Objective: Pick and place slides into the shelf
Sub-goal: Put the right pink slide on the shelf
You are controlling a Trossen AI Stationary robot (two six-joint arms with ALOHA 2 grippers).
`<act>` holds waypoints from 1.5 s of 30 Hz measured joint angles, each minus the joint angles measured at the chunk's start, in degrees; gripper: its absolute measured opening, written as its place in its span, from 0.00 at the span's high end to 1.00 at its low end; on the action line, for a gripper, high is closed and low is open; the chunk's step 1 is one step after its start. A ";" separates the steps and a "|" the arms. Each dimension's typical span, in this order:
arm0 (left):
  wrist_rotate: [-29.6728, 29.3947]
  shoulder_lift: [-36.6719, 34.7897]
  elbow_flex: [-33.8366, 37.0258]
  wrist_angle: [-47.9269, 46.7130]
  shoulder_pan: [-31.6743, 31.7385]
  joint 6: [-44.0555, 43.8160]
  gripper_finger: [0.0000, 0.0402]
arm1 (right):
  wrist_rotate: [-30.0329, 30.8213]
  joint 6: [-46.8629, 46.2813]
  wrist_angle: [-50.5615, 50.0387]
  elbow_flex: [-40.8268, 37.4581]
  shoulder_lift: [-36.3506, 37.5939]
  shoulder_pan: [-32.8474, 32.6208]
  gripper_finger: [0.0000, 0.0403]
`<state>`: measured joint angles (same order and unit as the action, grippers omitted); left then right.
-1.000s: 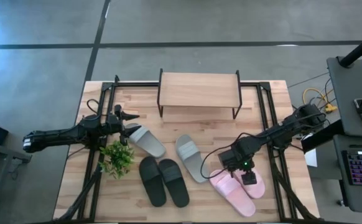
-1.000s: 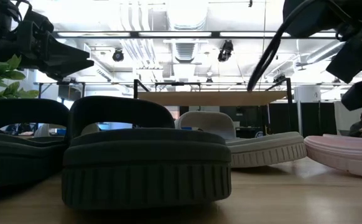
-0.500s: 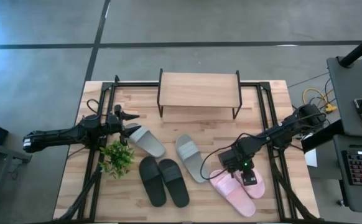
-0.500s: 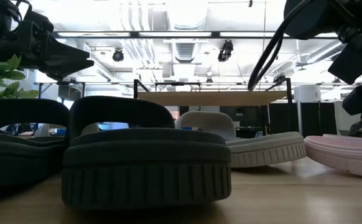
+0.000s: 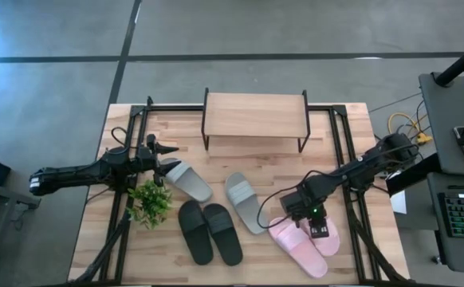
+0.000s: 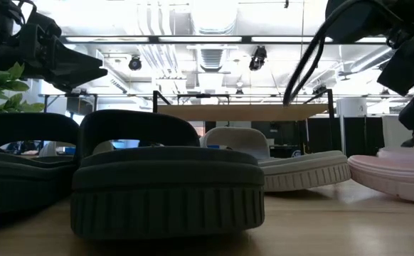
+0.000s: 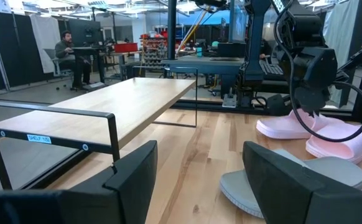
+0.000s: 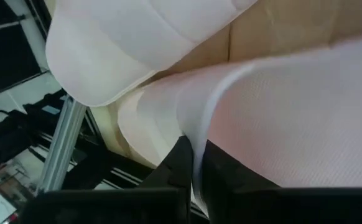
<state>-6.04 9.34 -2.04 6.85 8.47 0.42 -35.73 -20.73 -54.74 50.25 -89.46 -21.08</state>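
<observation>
Right gripper [image 5: 319,232] now clamped on a pink slide's [image 5: 326,237] strap; shelf [image 5: 256,114] bare, left gripper [image 5: 162,159] wide.

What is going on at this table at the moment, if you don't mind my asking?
The robot is putting slides onto the shelf, whose top is bare. The right gripper is down on the pink pair at the table's front right, shut on the strap of a pink slide. The left gripper is open and waits by a grey slide. The other grey slide and the black pair lie on the table.
</observation>
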 joint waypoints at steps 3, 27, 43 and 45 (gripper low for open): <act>0.00 0.00 0.00 0.00 0.02 0.00 0.44 | 0.44 -2.31 -0.11 0.06 0.99 0.04 0.97; 0.01 0.00 0.00 0.00 0.02 0.00 0.44 | 49.49 -44.79 13.87 0.08 39.65 5.35 0.97; 0.02 -0.01 0.00 0.00 0.02 0.00 0.44 | 110.71 -59.01 58.76 -2.70 35.12 9.64 0.97; 0.00 -0.01 0.00 0.00 0.02 0.00 0.44 | 111.38 -61.19 62.91 -2.72 31.87 11.17 0.97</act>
<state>-6.04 9.34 -2.04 6.86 8.49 0.42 75.65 -81.93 8.17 47.53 -57.58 -9.92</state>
